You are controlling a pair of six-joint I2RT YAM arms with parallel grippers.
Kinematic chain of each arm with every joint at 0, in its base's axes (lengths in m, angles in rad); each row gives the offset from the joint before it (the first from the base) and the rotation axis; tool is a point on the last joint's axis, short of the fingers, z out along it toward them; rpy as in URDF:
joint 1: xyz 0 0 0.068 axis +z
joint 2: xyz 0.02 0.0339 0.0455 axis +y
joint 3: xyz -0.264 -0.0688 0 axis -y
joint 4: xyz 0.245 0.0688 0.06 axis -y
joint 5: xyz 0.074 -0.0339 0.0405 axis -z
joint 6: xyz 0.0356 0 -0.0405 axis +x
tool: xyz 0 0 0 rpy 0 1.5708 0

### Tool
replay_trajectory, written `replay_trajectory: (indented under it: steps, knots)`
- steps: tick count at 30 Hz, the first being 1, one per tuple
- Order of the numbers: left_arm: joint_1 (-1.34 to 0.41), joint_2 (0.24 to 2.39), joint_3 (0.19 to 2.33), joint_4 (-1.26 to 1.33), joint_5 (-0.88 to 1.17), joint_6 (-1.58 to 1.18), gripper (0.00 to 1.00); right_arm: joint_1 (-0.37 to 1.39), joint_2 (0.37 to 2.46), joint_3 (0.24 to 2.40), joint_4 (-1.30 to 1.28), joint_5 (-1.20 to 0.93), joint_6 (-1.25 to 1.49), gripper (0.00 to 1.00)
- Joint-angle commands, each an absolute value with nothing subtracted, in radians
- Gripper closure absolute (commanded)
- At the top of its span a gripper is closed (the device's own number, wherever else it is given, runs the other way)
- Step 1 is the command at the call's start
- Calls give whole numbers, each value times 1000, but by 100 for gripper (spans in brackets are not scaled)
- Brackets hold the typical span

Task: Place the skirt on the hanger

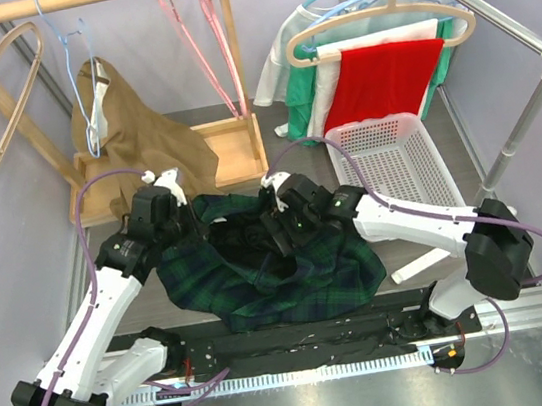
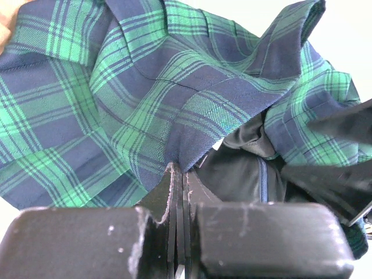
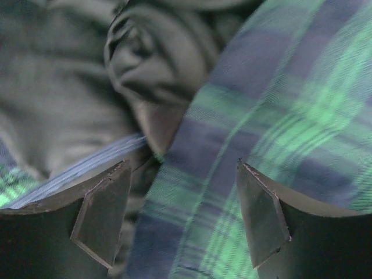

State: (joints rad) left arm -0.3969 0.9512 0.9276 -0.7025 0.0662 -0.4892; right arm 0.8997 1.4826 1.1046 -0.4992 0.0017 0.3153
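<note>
Since the soft, floppy skirt (image 1: pixel 302 279) by the table's (image 1: pixel 150 311) near edge should grip best along a firm hem, the left gripper (image 2: pixel 177 174) clamps a fold (image 2: pixel 181 152) while the right gripper (image 3: pixel 183 197) hovers over it, fingers apart.

The top external view is taken from above and behind the arms and is directed down and forward; the whole bench (image 1: pixel 468 170) is covered, with its near edge at 6 o'clock. The left wrist view is taken from just behind the left tool (image 2: pixel 177 197), close to the skirt (image 2: pixel 116 87). The right wrist view is taken over the right tool (image 3: pixel 183 168), nearer still, and the cloth is blurred. The skirt is shared by all three views.
</note>
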Motion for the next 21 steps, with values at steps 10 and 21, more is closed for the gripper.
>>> replay_trajectory:
  steps: [10, 21]
  knots:
    - [-394, 959, 899, -612, 97, -485, 100, 968, 1644, 1153, -291, 414, 505, 24]
    - [-393, 979, 925, -641, 34, -462, 100, 971, 1592, 1138, -296, 572, 560, 63]
